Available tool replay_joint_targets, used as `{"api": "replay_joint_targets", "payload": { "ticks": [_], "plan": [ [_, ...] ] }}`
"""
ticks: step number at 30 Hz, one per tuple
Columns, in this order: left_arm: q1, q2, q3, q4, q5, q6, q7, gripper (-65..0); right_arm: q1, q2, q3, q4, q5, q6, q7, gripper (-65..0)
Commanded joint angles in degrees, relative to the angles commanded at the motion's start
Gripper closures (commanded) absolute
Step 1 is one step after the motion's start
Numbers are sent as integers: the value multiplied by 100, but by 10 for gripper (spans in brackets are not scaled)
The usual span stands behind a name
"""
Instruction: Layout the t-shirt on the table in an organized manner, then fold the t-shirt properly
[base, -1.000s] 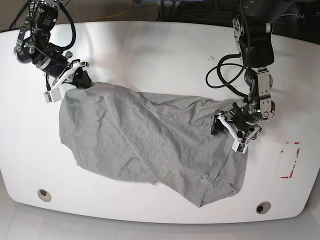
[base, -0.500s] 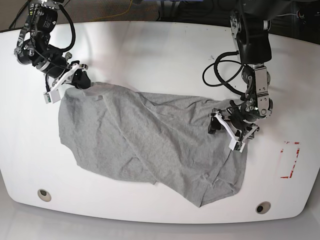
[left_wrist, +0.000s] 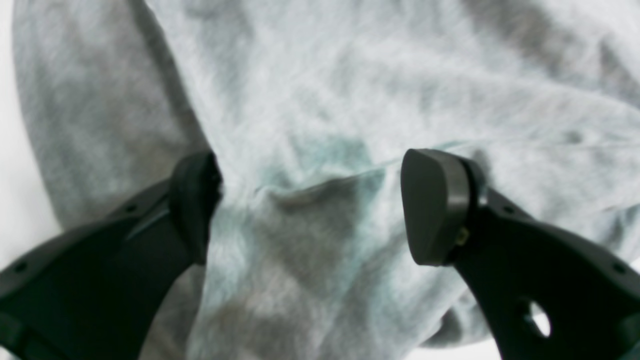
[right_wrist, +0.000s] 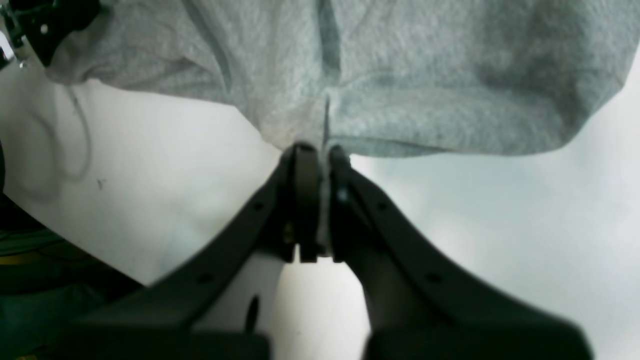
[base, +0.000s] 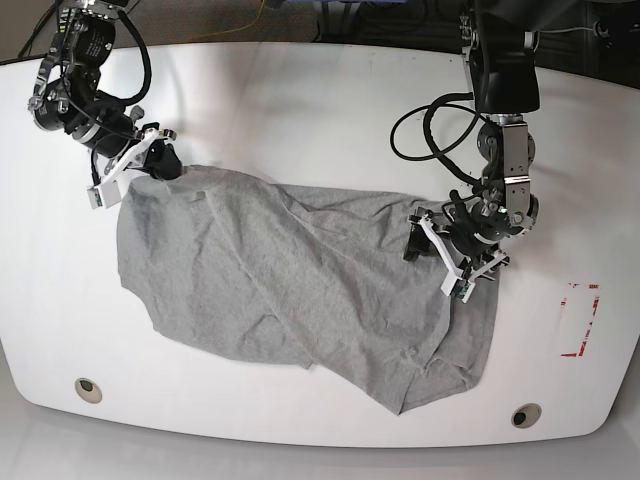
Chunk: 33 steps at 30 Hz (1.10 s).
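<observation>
t-shirt (base: 300, 280) crumpled on glossy white table (base: 300, 100)

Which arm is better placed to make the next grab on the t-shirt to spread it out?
The left. The left gripper hangs open over a ridge of the t-shirt, ready to close on it. The right gripper is already shut on the shirt's edge, so it can only hold or pull.

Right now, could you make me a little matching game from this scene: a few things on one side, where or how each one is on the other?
Things:
1. left end effector
2. right end effector
3. red dashed rectangle mark
4. wrinkly heather-grey cotton t-shirt

States:
A. shut on a fabric edge
B. spread across the glossy white table
C. open over cloth
D. bare, beside the shirt

Pairs: 1-C, 2-A, 3-D, 4-B
</observation>
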Motion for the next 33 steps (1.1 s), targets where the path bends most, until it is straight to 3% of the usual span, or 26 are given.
{"api": "replay_joint_targets", "payload": {
  "ticks": [5,12,20,23,26,33],
  "plan": [
    [-18,-9,-9,-18,18,0,0,-468,9,0,0,0,0,0,0,0],
    [-44,-9,-18,-123,18,0,0,-271,-26,0,0,0,0,0,0,0],
    [-105,-18,-26,-360,9,0,-18,-240,-35,0,0,0,0,0,0,0],
    [-114,-18,-26,-369,18,0,-18,-148,-35,0,0,0,0,0,0,0],
    [-123,-18,-26,-378,18,26,-18,-14,-35,0,0,0,0,0,0,0],
    [-211,-18,-26,-334,18,35,-18,-34,-35,9,9,0,0,0,0,0]
  ]
}}
